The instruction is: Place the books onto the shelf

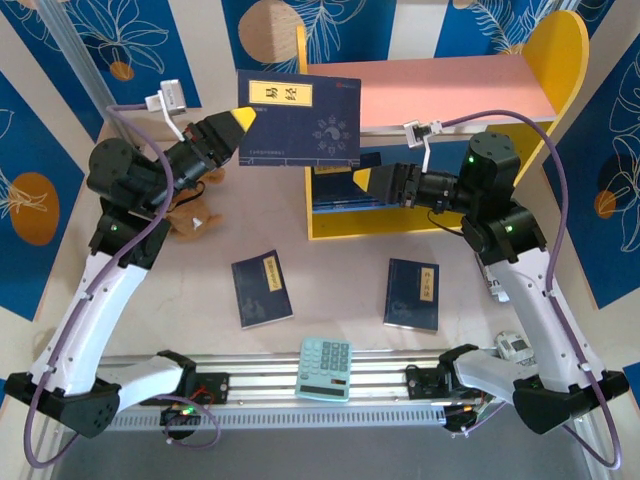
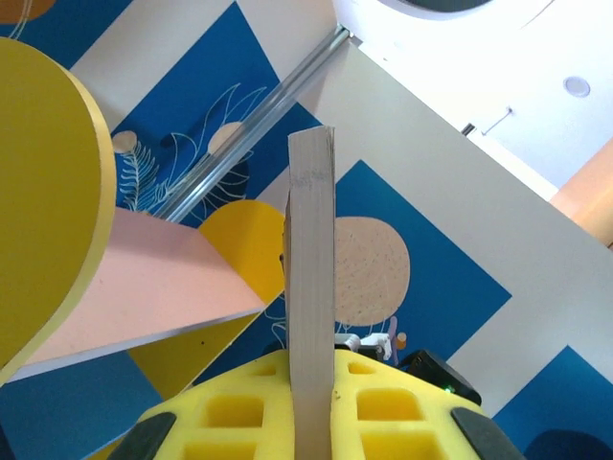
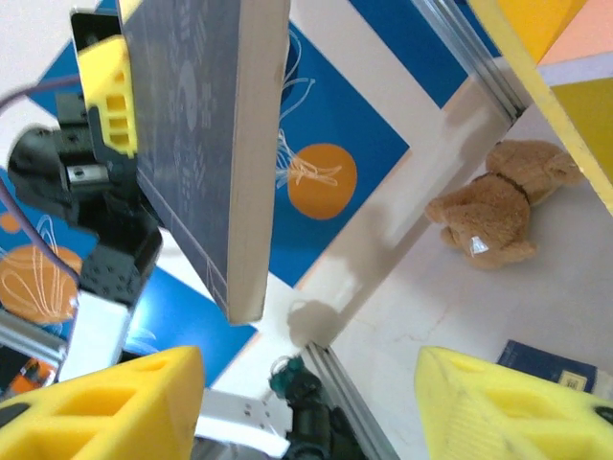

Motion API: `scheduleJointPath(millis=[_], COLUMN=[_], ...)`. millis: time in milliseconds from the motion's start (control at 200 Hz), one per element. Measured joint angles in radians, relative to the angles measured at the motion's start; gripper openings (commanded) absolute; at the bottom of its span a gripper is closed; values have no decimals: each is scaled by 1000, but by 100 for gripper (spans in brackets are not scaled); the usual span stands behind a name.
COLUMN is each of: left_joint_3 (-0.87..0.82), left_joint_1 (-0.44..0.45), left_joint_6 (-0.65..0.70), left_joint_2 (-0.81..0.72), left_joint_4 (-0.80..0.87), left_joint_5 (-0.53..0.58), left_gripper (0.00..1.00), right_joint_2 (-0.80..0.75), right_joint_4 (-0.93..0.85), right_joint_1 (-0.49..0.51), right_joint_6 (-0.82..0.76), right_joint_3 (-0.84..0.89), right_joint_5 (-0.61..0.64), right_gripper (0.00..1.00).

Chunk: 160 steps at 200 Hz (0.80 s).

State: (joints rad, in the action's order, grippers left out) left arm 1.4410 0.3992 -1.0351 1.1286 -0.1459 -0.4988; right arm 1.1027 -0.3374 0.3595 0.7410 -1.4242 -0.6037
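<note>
- The shelf [image 1: 558, 55] stands at the far side of the table; its pink top board [image 1: 450, 95] is bare, so nothing has been placed up there yet
- The blue lower board [image 1: 340, 192] shows dark blue under the pink top; I cannot tell whether that is a book already shelved or only the board
- One book [image 1: 300, 118] is held in the air, cover up to the top camera, just beside the shelf's left yellow panel and partly over it; this one looks to be mid-delivery and not yet set down
- Two more books lie flat on the table, well apart from the shelf: one left of centre [image 1: 262, 288], one right of centre [image 1: 413, 294]; both have to be picked up, so by my reckoning most of the job is ahead
- The left gripper [image 1: 240, 120] is clamped on the held book's left edge; in the left wrist view the book's page edge stands between the yellow pads [image 2: 230, 417]
- The right gripper [image 1: 362, 181] is high above the table by the held book's right edge, fingers spread and holding nothing
</note>
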Motion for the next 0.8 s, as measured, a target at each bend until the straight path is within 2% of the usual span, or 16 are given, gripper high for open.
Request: scheduleJointPath(millis=[180, 555, 710, 800], left_joint_3=[-36, -56, -74, -86], left_joint_1=[0, 8, 21, 35], left_joint_6=[-11, -23, -37, -46], left_joint_2=[-5, -13, -7, 7], left_joint_4=[-34, -104, -142, -184], left_joint_5=[56, 89, 93, 98], left_gripper=[0, 0, 0, 0], right_joint_2=[0, 66, 93, 105], right_joint_4=[91, 149, 170, 192], right_joint_1=[1, 1, 1, 1], right_joint_6=[63, 106, 125, 139], right_joint_3=[13, -51, -63, -63], right_joint_5=[49, 75, 74, 74], right_gripper=[68, 67, 60, 52])
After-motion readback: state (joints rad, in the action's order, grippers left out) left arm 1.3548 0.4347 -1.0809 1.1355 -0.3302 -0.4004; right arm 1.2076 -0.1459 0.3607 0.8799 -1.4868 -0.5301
